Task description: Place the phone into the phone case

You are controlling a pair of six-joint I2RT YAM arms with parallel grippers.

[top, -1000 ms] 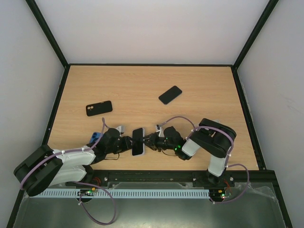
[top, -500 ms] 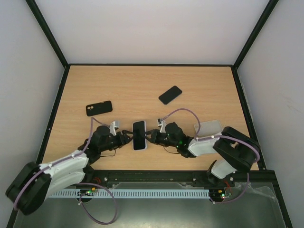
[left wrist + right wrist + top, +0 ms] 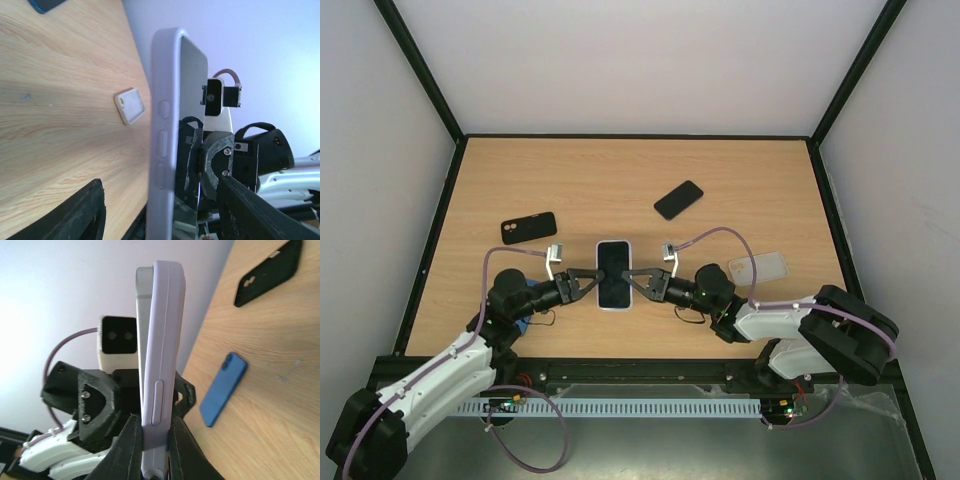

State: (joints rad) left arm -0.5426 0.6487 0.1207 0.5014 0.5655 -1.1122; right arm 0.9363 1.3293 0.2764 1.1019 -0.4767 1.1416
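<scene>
- phone (image 3: 613,275): mid-front of the worktop (image 3: 620,180), screen up, held between the two arms. It looks lifted clear of the wood, which would keep both sides reachable.
- lilac case (image 3: 162,140): wraps the phone's rim and side buttons. The phone looks seated in it, though a grey edge stands proud at one end in the right wrist view. I can't tell if it is fully clicked in.
- right end effector (image 3: 640,283): clamped narrow on the phone's right long edge, with fingers (image 3: 127,450) on either face. It carries the phone alone.
- left end effector (image 3: 588,283): jaws wide around the phone's left edge, with fingers (image 3: 87,212) clear of both faces. It has no grip, so it is probably there to press or steady the phone.
- Lying flat on the worktop, well apart from the phone and likely just spares:
  - black case (image 3: 529,228), back left, camera holes showing
  - clear case (image 3: 767,268), right
  - black slab (image 3: 678,199), back centre, phone or case unclear
  - blue slab (image 3: 222,387), near left, under the left arm, phone or case unclear
- Counts: 1 held phone, 3 sure cases (lilac, black, clear), 2 unclear slabs, 2 end effectors.
</scene>
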